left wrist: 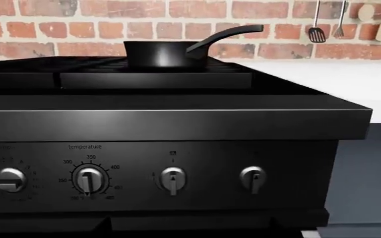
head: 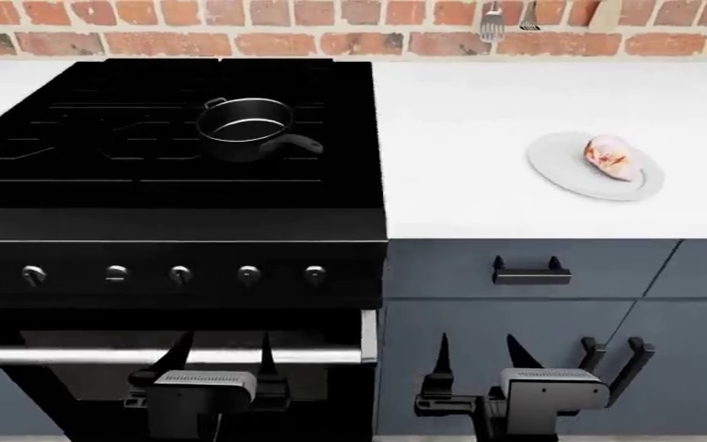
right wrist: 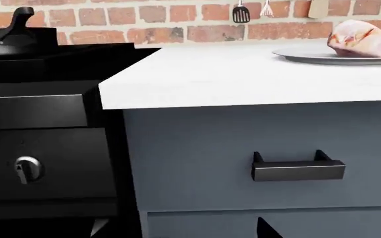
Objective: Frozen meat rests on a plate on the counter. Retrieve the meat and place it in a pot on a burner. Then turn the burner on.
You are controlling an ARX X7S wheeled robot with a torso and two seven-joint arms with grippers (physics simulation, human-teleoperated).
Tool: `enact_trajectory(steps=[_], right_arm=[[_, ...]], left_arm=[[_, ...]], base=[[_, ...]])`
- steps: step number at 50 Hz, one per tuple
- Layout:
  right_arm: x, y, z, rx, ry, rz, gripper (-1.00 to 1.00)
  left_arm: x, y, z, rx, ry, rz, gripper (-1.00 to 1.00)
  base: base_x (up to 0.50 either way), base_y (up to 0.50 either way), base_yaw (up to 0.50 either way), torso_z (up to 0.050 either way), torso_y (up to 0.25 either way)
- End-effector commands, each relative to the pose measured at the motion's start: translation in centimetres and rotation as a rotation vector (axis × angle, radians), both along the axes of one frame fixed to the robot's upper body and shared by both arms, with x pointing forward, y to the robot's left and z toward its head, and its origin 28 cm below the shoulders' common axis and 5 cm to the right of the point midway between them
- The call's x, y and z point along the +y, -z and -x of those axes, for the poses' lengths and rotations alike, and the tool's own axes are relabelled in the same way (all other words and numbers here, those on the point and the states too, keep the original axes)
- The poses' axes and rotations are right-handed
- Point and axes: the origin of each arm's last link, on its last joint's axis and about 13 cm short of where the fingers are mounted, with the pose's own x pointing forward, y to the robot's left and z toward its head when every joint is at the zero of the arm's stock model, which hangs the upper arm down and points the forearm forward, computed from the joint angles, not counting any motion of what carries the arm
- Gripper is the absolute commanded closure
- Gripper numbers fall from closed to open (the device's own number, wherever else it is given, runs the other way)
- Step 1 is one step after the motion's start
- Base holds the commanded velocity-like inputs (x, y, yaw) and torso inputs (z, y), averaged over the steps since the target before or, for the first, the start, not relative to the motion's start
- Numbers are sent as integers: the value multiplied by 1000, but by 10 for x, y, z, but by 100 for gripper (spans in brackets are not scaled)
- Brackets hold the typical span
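The pale-pink meat (head: 611, 157) lies on the light-grey plate (head: 565, 170) on the white counter (head: 477, 147), right of the stove; both also show in the right wrist view, the meat (right wrist: 358, 38) on the plate (right wrist: 303, 54). The black pot (head: 244, 127) stands on a burner, empty, its long handle pointing right; it also shows in the left wrist view (left wrist: 160, 53). My left gripper (head: 221, 354) is open and low before the oven door. My right gripper (head: 477, 354) is open and low before the blue-grey cabinet, well below the plate.
A row of steel knobs (head: 179, 273) runs along the black stove front; several show in the left wrist view (left wrist: 172, 178). A steel oven handle (head: 84, 354) crosses below. A black drawer handle (head: 532, 273) sits under the counter. Utensils (head: 492, 20) hang on the brick wall.
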Motion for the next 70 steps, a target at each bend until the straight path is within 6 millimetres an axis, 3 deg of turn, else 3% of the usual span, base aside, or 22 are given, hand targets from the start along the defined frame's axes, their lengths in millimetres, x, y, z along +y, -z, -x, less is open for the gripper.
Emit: enact_trajectory(steps=[1, 45, 47, 52, 55, 58, 62, 70], right_arm=[[0, 1, 0, 15, 2, -17, -100], [-3, -2, -1, 32, 34, -7, -100], [-3, -11, -1, 58, 47, -1, -100], [-4, -51, 4, 222, 10, -27, -100], [-6, -92, 10, 284, -64, -7, -100], [-10, -139, 9, 241, -110, 65, -100], [-21, -178, -4, 231, -75, 73, -100], [-29, -236, -20, 231, -158, 26, -100]], left_arm=[[-1, 0, 1, 3, 3, -3, -100], [1, 3, -2, 43, -32, -5, -100], [5, -3, -6, 109, -60, -3, -100], [15, -48, -12, 189, -85, -60, -100], [22, -90, -10, 205, -68, -12, -100], [28, -133, -6, 172, -43, 6, -100], [35, -178, -8, 143, -26, 24, -100], [38, -220, -5, 79, 3, 2, -100]], base=[[0, -500, 0, 50, 0], [0, -489, 0, 50, 0], [0, 0, 0, 0, 0], [0, 0, 0, 0, 0], [0, 0, 0, 0, 0], [0, 0, 0, 0, 0], [0, 0, 0, 0, 0], [5, 0, 0, 0, 0]])
